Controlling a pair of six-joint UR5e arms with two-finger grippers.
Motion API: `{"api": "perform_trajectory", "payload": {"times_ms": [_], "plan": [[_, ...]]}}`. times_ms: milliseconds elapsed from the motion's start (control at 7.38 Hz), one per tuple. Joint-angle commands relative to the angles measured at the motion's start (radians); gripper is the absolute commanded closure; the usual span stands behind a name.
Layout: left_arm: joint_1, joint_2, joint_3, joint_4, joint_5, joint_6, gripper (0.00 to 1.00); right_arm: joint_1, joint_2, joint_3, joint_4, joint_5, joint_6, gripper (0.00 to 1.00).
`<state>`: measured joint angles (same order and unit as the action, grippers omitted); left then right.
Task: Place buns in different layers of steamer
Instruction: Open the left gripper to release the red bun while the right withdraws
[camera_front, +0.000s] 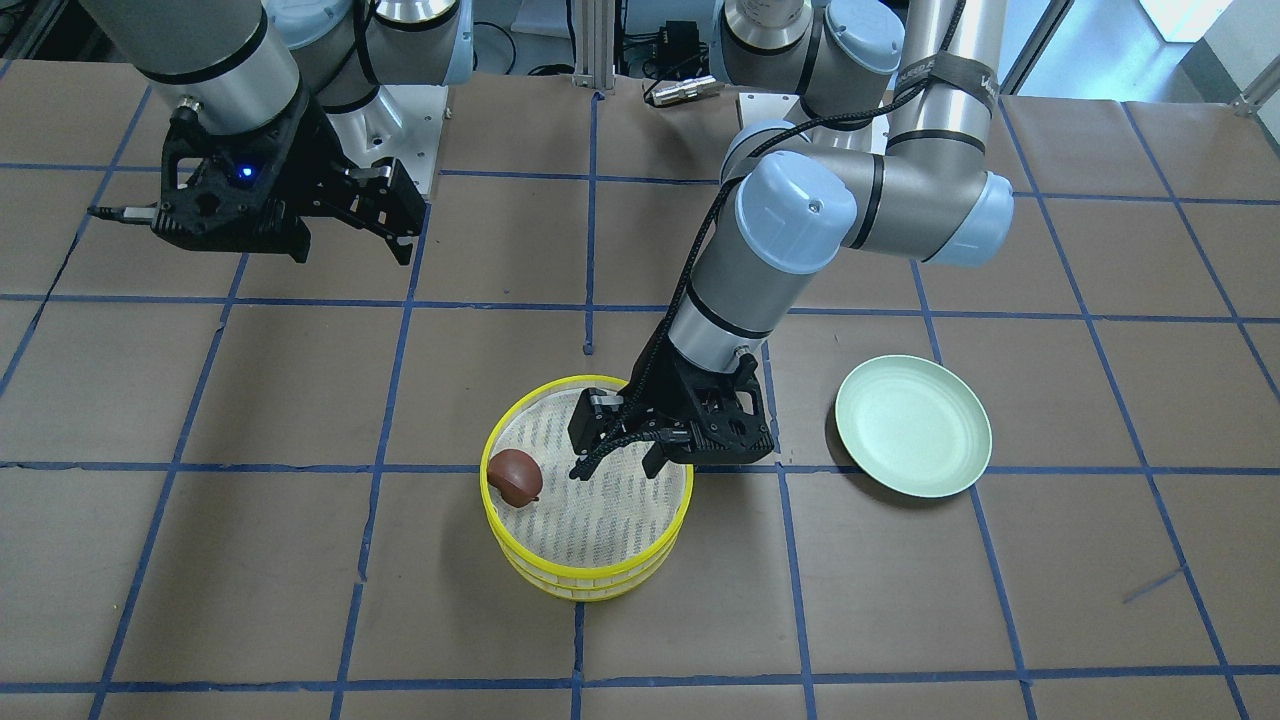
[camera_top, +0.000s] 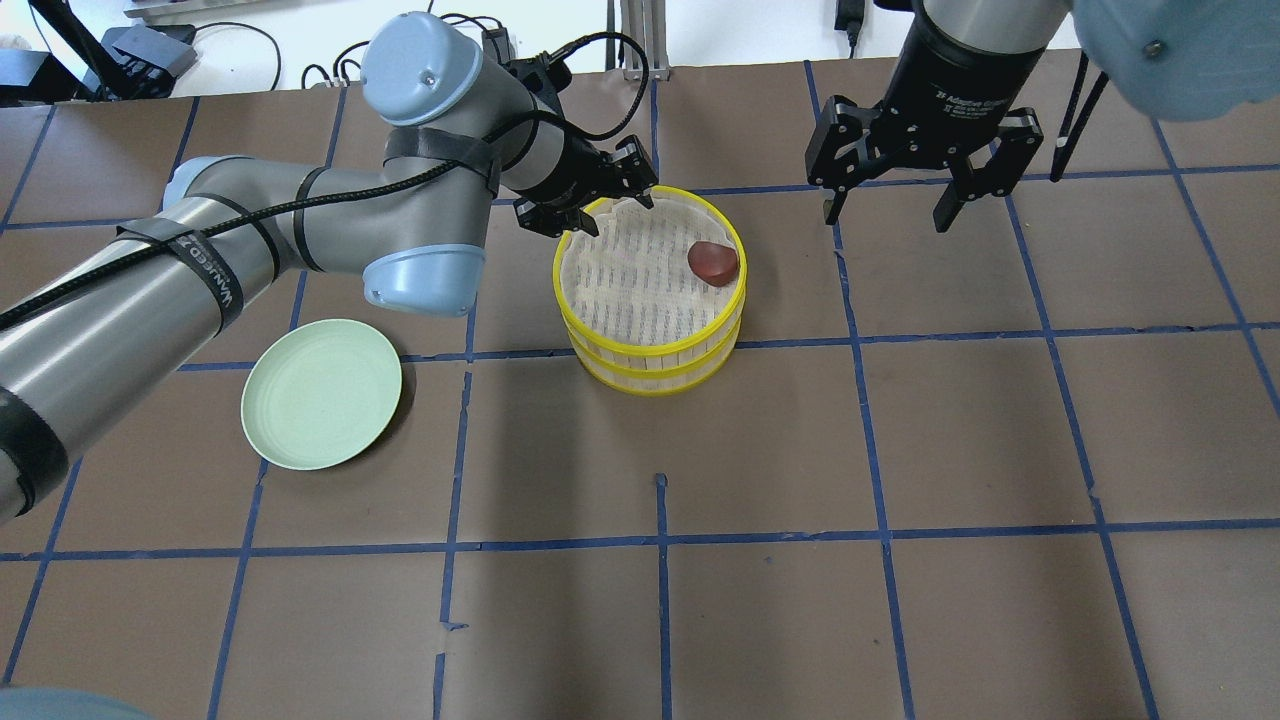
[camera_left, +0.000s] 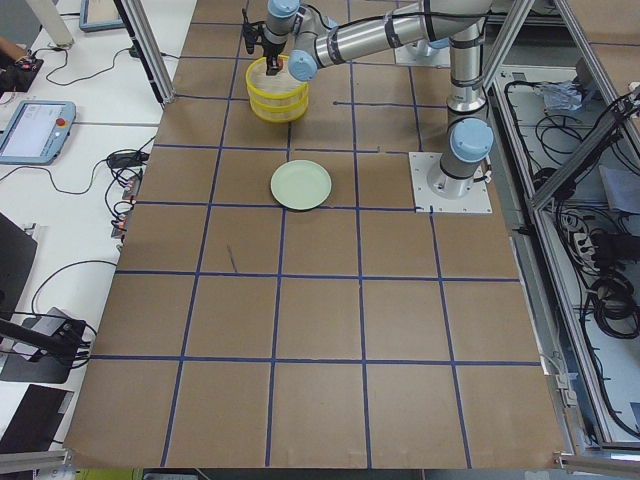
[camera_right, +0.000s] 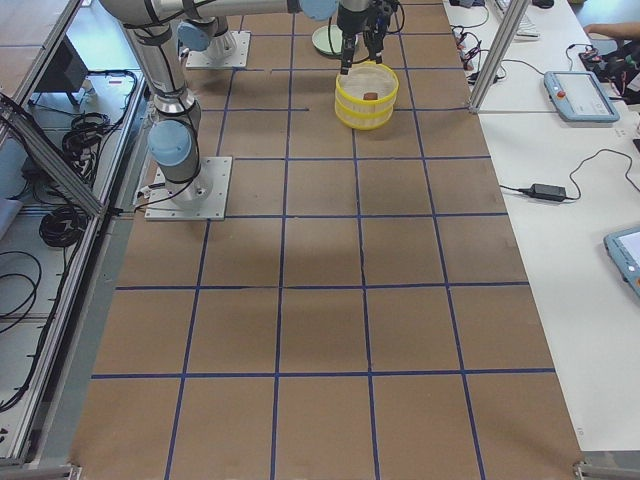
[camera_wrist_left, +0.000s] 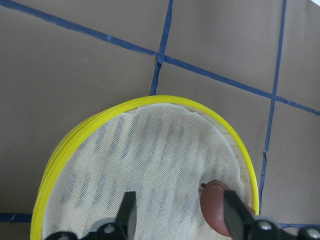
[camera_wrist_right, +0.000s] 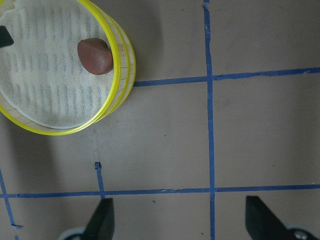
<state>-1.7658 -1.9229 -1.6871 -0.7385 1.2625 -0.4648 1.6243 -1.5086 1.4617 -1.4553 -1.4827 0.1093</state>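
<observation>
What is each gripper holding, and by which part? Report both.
Nothing is held. The left gripper is open over the top steamer tray, the right gripper open over the table. The brown bun lies loose on the tray's mesh.

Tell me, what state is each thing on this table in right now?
Steamer trays: two, stacked one on the other.
Reddish-brown bun: lying in the top tray, near its rim.
Green plate: lying flat, apart from the steamer.
Left gripper: fingers open, over the top tray.
Right gripper: fingers open, holding nothing.
</observation>
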Motion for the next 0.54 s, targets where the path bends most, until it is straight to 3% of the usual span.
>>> {"api": "perform_trajectory", "payload": {"times_ms": [0, 271, 406], "plan": [[0.012, 0.040, 0.009, -0.101, 0.096, 0.239, 0.00, 0.002, -0.001, 0.011, -0.002, -0.104, -0.020, 0.01], [0.098, 0.163, 0.010, -0.351, 0.243, 0.570, 0.00, -0.007, -0.001, 0.011, -0.003, -0.120, -0.116, 0.00], [0.162, 0.239, 0.012, -0.495, 0.252, 0.618, 0.00, -0.011, -0.001, 0.011, -0.007, -0.117, -0.125, 0.00]]}}
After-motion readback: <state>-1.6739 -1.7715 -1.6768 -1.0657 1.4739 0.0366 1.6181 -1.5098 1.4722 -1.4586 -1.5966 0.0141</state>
